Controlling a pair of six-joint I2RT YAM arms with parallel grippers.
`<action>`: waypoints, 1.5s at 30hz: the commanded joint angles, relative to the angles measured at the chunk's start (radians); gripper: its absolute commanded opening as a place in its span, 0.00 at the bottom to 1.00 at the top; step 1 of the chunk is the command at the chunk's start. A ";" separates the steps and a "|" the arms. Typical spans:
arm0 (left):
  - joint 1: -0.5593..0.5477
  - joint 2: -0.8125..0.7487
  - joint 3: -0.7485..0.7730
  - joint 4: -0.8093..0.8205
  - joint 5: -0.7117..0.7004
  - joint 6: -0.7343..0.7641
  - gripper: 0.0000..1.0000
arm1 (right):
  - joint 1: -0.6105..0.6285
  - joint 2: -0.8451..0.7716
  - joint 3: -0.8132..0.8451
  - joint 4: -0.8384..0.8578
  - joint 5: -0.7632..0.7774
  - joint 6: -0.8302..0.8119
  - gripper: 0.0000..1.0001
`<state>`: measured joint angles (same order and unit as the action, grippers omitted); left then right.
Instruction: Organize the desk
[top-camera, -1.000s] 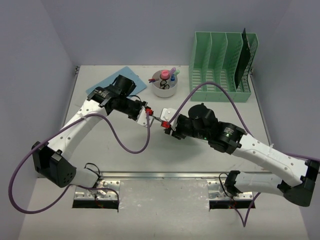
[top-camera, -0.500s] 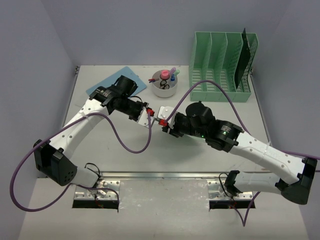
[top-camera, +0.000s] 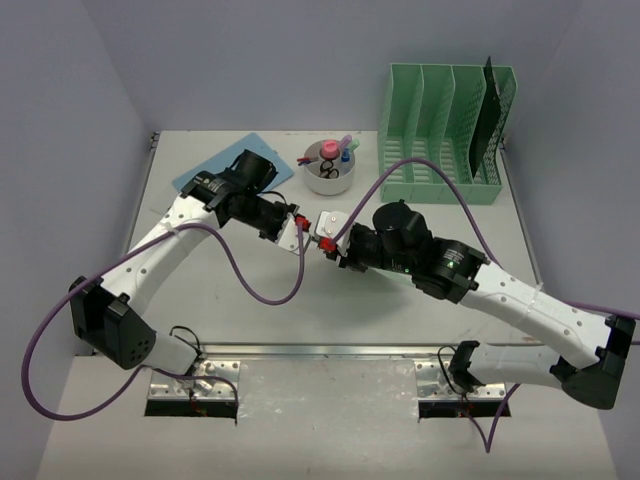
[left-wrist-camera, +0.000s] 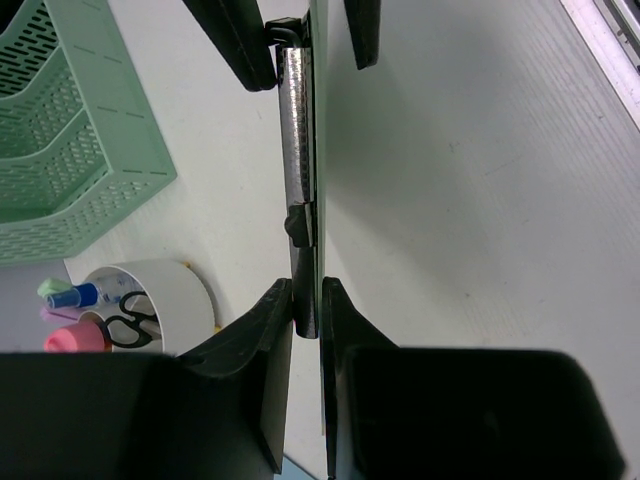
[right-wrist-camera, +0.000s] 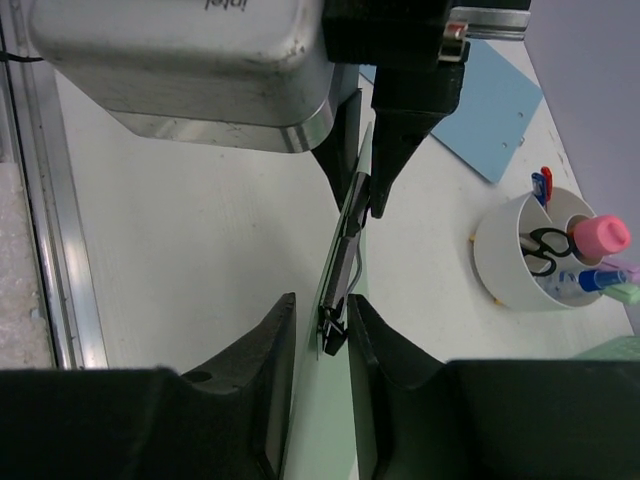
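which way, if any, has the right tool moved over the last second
Barely: the right tool has stayed almost in place, shifting only a touch left and up the view.

On the desk (top-camera: 380, 320), file rack (top-camera: 430, 100) at 1 o'clock, a board (top-camera: 487, 115) in its rightmost slot; pen cup (top-camera: 328, 186) at 12; folder (top-camera: 213, 162) at 10; centre, clipboard (top-camera: 326, 222) clamped between left gripper (top-camera: 300, 222) and right gripper (top-camera: 329, 246)

Cropped, upside-down "intel" lettering sits on the silver camera housing (right-wrist-camera: 180, 70).
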<state>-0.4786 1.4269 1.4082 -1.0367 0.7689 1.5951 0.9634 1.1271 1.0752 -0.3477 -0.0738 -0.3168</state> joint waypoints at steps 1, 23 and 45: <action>-0.012 0.000 0.048 0.000 0.047 0.002 0.00 | 0.000 0.000 0.011 0.009 -0.011 -0.010 0.26; 0.069 -0.134 -0.075 0.477 0.038 -0.448 1.00 | -0.040 -0.058 0.097 -0.001 0.103 -0.022 0.01; 0.317 -0.230 -0.130 1.067 -0.257 -1.666 1.00 | -0.327 -0.102 0.238 0.413 0.465 -0.065 0.01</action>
<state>-0.1604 1.1938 1.2778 0.0029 0.5049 0.0277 0.6605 1.0317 1.2488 -0.1505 0.2913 -0.3256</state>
